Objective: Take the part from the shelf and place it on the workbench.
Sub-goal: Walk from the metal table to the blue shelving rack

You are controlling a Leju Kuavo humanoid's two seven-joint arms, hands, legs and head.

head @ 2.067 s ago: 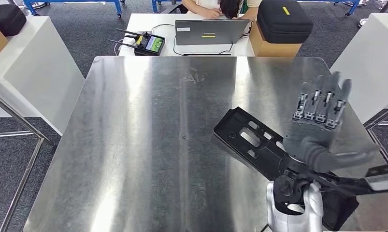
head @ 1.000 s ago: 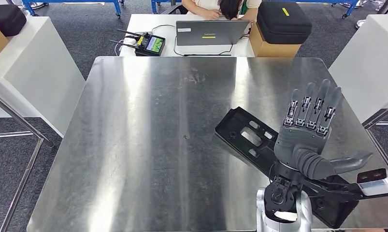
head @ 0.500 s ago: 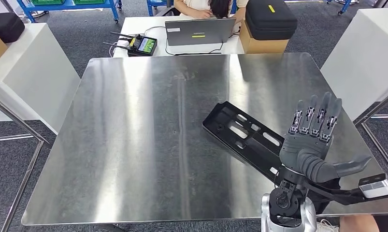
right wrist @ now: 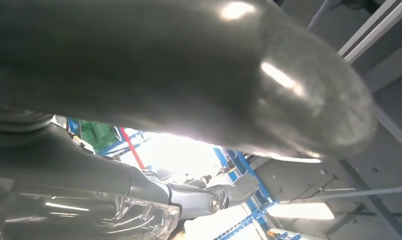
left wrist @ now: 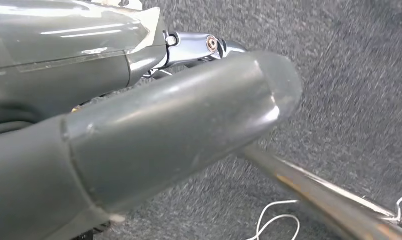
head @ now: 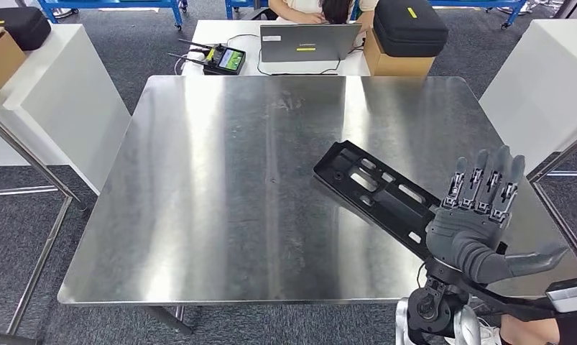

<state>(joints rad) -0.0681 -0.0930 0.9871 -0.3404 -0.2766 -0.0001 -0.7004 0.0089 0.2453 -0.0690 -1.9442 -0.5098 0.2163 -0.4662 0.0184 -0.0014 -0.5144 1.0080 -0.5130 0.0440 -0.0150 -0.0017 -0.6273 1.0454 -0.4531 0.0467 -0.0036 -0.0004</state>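
One long black plastic part (head: 375, 192) — a flat, slotted plate with raised edges — lies diagonally on the brushed stainless-steel workbench (head: 213, 187), running from the centre of the head view toward the lower right. The right hand (head: 479, 215) stands just above its near end with fingers straight up and the thumb splayed sideways, wide and holding nothing. Judging by this, the placing is as good as done, and the step in hand is the withdrawal. It is best done by lifting the hand straight up and off, keeping the fingers spread so nothing snags a slot or drags the light plate across the slick metal.

The left hand (left wrist: 138, 140) shows in its wrist view as a thick, smooth grey thumb over speckled grey carpet; whether its fingers are apart I cannot tell.

Matte plastic sits against streaked, mirror-like steel — the plate looks rigid but would slide easily.
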